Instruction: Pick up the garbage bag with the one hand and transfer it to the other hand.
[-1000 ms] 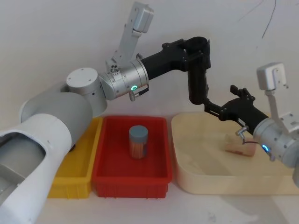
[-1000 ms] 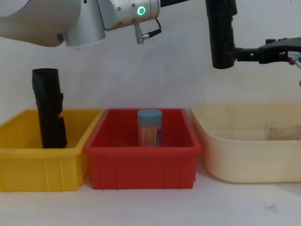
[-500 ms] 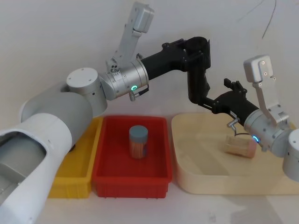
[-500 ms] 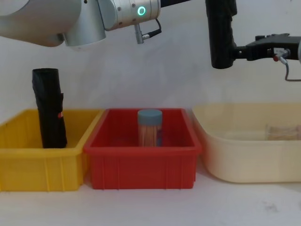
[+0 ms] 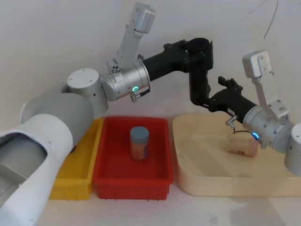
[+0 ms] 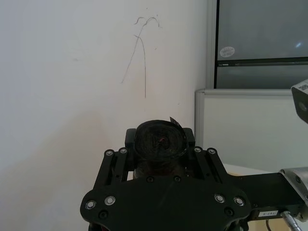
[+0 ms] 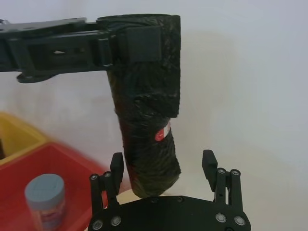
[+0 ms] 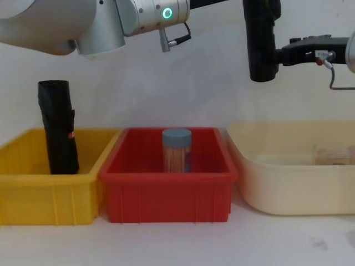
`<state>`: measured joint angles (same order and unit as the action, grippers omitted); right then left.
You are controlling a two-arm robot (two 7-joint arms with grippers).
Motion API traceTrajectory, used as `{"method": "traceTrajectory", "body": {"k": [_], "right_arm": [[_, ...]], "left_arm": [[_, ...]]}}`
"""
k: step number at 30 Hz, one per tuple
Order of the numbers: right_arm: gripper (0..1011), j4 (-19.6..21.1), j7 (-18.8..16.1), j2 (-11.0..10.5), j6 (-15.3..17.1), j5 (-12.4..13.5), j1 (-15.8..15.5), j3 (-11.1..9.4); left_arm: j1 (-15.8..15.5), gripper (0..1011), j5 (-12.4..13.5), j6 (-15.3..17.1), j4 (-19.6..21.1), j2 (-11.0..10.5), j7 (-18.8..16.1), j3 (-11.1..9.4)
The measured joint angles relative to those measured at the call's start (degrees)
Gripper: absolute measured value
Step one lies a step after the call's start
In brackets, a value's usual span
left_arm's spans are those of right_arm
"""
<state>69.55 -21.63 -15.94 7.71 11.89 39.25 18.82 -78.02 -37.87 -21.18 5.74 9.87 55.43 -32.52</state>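
1. The left tool (image 5: 200, 51) (green ring on its arm) pinches the garbage bag (image 8: 260, 50) near its upper end and holds the roll upright in mid-air.
2. The right tool (image 7: 162, 161) reaches in from the right at the roll's lower end. Its fingers are spread, one on either side of the roll, and I cannot tell whether either finger touches it.
3. There is open air under the roll. Its lower end hangs well above the rims, over where the red bin (image 8: 166, 177) meets the cream tub (image 8: 288, 191).
4. A jar (image 8: 176, 148) stands in the red bin. A second black roll (image 8: 58, 130) leans in the yellow bin (image 8: 33, 194), well apart to the left. All three containers sit on the white bench (image 8: 166, 244).
5. A small red-and-white tag (image 7: 162, 134) sits on the held roll (too small to read). The print on a white label (image 8: 316, 54) on the right tool is also unreadable.
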Motion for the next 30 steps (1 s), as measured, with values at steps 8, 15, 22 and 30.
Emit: {"method": "traceTrajectory", "body": {"k": [8,15,22,30], "right_arm": [[1001,0.70,-2.44,-0.67,0.34,1.47,0.12,-0.17],[1001,0.90,-3.65,-0.86,0.37,2.11,0.52,0.13],[1002,-0.03,-3.79,-0.60,-0.01,1.86,1.46,1.13],[1002,-2.84,-2.43,0.59,-1.16,-0.20,3.16,2.84]], "left_arm": [[-0.03,544,0.00,0.00,-0.05,0.01,0.00,0.03],[-0.03,544,0.00,0.00,-0.07,0.01,0.00,0.03],[-0.03,544,0.01,0.00,-0.07,0.01,-0.01,0.03],[-0.03,544,0.01,0.00,-0.07,0.01,-0.01,0.03]]}}
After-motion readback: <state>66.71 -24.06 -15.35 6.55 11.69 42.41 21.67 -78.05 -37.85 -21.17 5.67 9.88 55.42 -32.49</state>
